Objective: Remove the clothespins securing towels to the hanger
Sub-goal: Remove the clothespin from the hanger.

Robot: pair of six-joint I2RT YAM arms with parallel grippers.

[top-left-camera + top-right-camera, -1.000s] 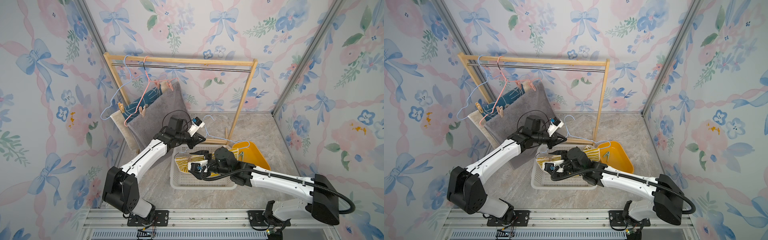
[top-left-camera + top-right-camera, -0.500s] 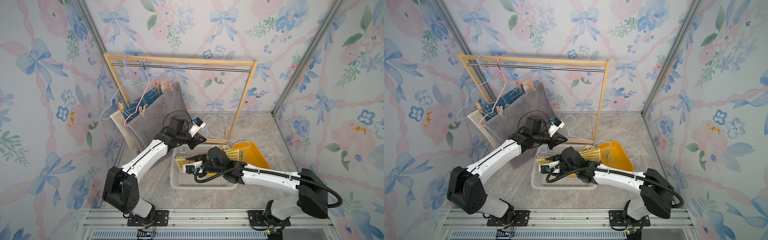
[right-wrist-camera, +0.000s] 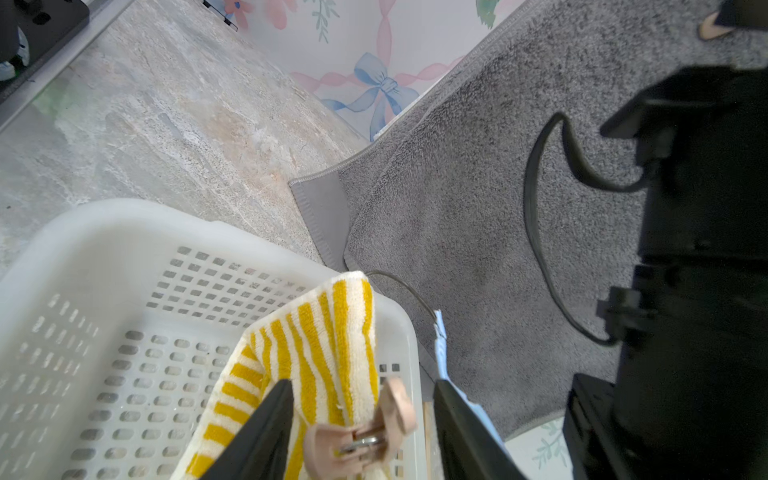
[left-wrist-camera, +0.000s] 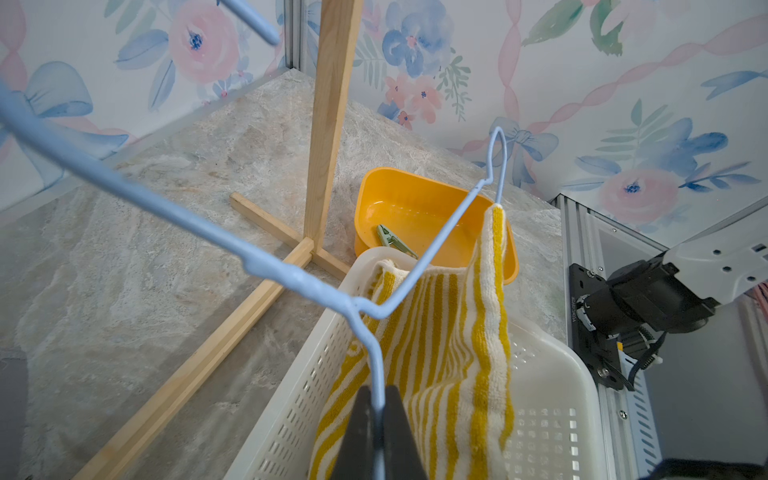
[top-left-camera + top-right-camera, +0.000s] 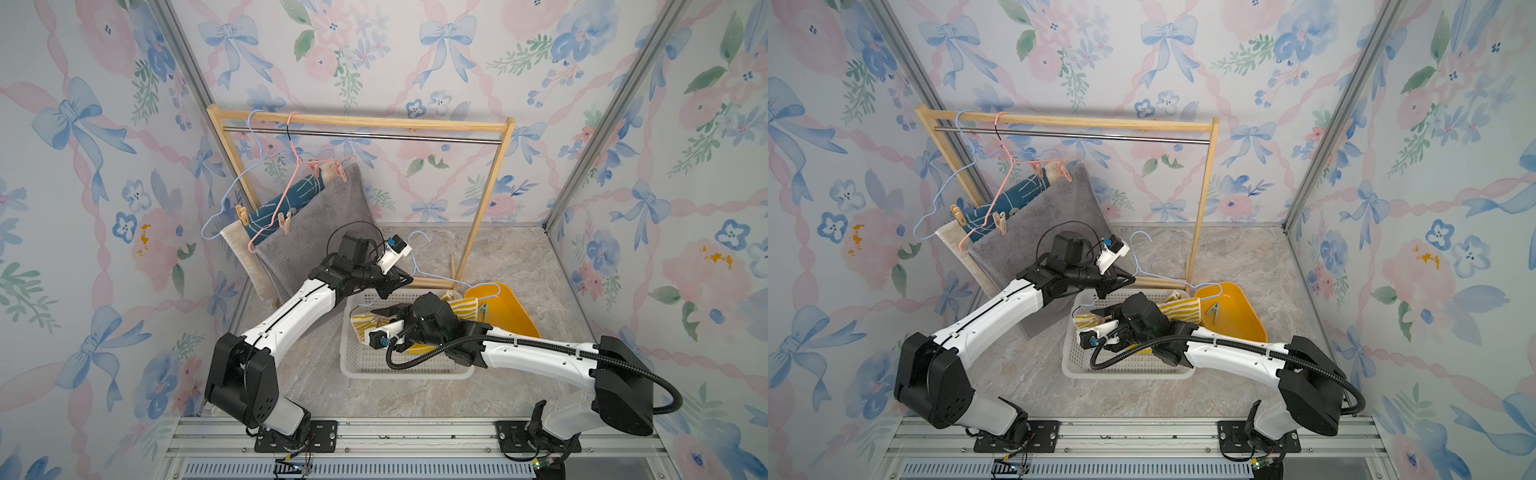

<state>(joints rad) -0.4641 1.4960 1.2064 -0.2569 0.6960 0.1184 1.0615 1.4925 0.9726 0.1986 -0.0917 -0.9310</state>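
My left gripper (image 5: 409, 280) (image 4: 378, 395) is shut on the wire of a light blue hanger (image 5: 432, 274) (image 4: 291, 274), held over the white basket (image 5: 399, 370). The yellow-and-white striped towel (image 5: 461, 309) (image 3: 328, 332) hangs from that hanger into the basket. My right gripper (image 5: 376, 320) (image 3: 363, 392) is open, its fingers on either side of a pale pink clothespin (image 3: 361, 432) clipped to the towel's end, with gaps on both sides. Several more pink clothespins (image 5: 286, 220) hold the grey towel (image 5: 316, 224) and the dark blue towel (image 5: 286, 199) on hangers at the rack.
The wooden rack (image 5: 357, 121) stands at the back, its right post (image 4: 328, 124) and foot close behind the basket. A yellow bin (image 5: 511, 316) beside the basket holds a green clothespin (image 4: 395, 241). The grey towel drapes down to the floor next to the basket's left side.
My right gripper has shifted a little to the left over the basket, and the pink clothespin now sits between its fingers. The left arm and the blue hanger have stayed put.
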